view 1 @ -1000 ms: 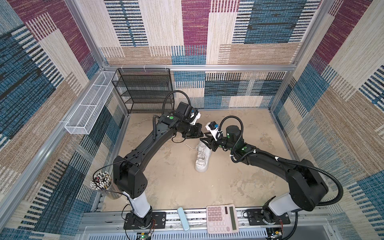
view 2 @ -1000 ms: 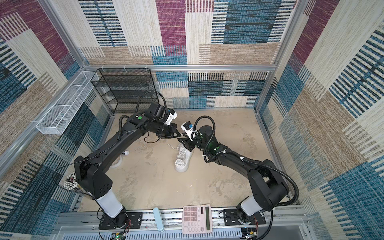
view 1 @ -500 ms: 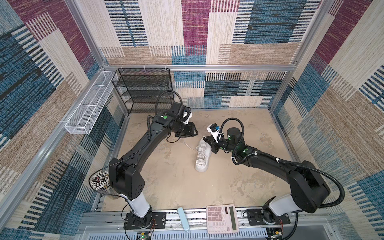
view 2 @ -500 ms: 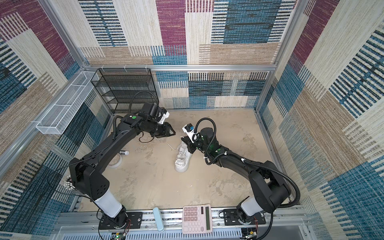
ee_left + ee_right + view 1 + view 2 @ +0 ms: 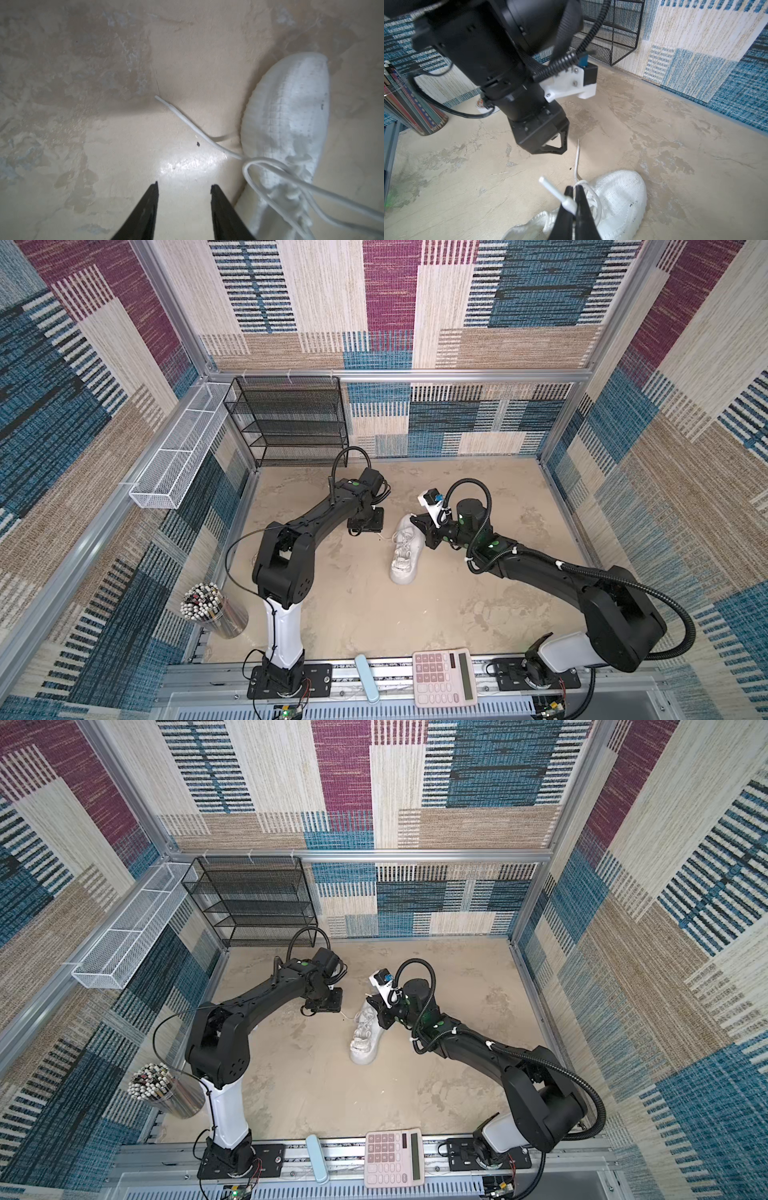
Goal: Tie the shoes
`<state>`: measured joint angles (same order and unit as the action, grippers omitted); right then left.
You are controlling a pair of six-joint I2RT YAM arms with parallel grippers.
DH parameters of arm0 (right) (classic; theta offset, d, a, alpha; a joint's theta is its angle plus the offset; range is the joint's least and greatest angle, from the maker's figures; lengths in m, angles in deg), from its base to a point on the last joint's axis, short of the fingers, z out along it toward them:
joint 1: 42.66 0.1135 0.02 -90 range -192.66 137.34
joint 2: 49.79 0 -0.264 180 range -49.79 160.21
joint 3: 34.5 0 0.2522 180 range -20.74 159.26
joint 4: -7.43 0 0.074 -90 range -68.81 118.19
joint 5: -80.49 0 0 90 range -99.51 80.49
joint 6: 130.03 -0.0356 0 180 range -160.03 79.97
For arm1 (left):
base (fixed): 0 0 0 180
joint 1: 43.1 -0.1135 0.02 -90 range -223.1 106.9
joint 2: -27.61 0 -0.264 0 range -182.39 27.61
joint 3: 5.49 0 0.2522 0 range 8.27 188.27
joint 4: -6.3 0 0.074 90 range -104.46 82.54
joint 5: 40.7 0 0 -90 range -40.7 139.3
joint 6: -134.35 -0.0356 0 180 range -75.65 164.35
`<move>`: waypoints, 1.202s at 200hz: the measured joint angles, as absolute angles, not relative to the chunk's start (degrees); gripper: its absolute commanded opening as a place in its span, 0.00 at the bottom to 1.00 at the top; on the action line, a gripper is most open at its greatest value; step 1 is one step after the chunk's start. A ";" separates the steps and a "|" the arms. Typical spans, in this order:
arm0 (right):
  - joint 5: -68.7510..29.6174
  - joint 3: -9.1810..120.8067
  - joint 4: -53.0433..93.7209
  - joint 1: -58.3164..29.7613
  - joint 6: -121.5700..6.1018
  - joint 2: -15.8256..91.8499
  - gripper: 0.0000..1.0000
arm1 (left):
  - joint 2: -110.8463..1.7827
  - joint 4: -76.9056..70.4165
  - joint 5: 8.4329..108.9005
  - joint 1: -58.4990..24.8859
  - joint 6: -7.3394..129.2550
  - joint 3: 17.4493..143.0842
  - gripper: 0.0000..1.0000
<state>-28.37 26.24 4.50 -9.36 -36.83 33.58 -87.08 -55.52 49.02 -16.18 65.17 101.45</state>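
Both top views are bright, evenly lit, bowed at the edges. Left wrist view: glare on the tabletop point(image 5: 187, 164), sneaker point(image 5: 291, 108) blurred.

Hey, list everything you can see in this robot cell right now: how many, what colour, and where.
sneaker: 1, white, mid tabletop
loose lace end: 1, white, lying on the tabletop beside the sneaker
held lace end: 1, white, above the sneaker
mesh shelf rack: 1, black, back left corner
wire basket: 1, white, hung at the left side
pencil cup: 1, clear, coloured pencils inside, front left
calculator: 1, pink, on the front rail
oblong case: 1, light blue, left of the calculator
left gripper: black, open, over bare tabletop
right gripper: black, shut on the held lace end
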 measured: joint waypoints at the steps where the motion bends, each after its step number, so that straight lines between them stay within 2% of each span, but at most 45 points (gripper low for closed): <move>1: -28.37 26.24 4.52 -9.36 -36.85 33.58 0.00 | -87.21 -55.47 48.98 -16.16 65.15 101.54 0.45; 70: -28.37 24.97 4.28 -9.36 -37.62 32.62 0.00 | -95.69 -54.03 46.60 -15.83 65.28 107.18 0.44; 136: -27.51 23.62 4.33 -9.36 -38.08 31.29 0.00 | -99.65 -53.75 44.21 -14.56 65.59 108.99 0.38; 152: -27.49 23.38 4.28 -9.36 -38.08 30.85 0.00 | -100.33 -53.66 43.36 -14.19 65.56 109.43 0.33; 167: -27.32 22.90 4.30 -9.36 -38.08 30.28 0.00 | -100.63 -53.53 43.01 -13.91 65.56 109.63 0.23; 188: -26.88 21.96 4.26 -9.36 -38.47 29.02 0.00 | -100.85 -52.87 41.68 -13.56 65.39 109.72 0.00; 240: -23.78 18.94 5.42 -9.36 -40.24 22.52 0.00 | -98.12 -54.84 36.61 -15.46 63.62 109.58 0.00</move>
